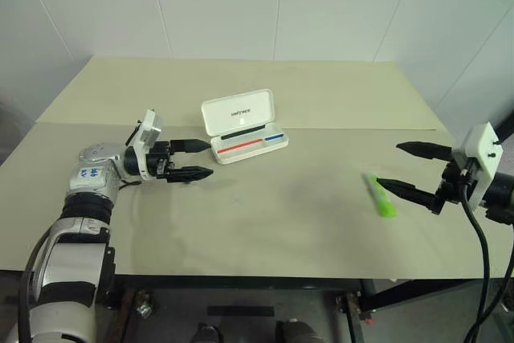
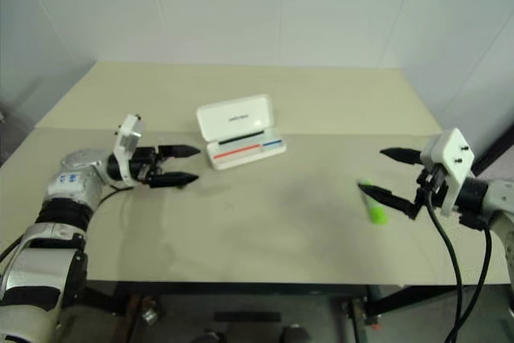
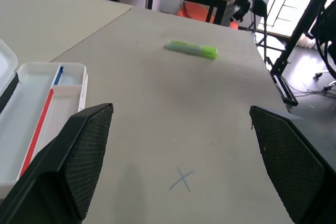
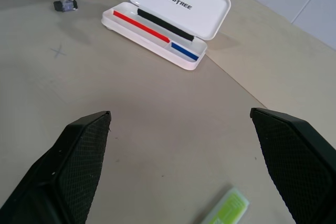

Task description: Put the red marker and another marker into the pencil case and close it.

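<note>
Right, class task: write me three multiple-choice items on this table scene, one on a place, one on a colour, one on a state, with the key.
1. Where does the chunky lime-green marker lie?
A. inside the case
B. on the beige table near the right gripper
C. between the left gripper's fingers

2. Which colours are the stripes inside the flat white plastic pencil case?
A. red and blue
B. green and yellow
C. black and orange

3. How does the case's lid stand?
A. shut
B. taken off
C. raised open

Key: 1 B, it rests on bare tabletop beside the right gripper's fingers; 2 A, both stripes show in the tray; 3 C, the hinged lid stands up behind the tray.
</note>
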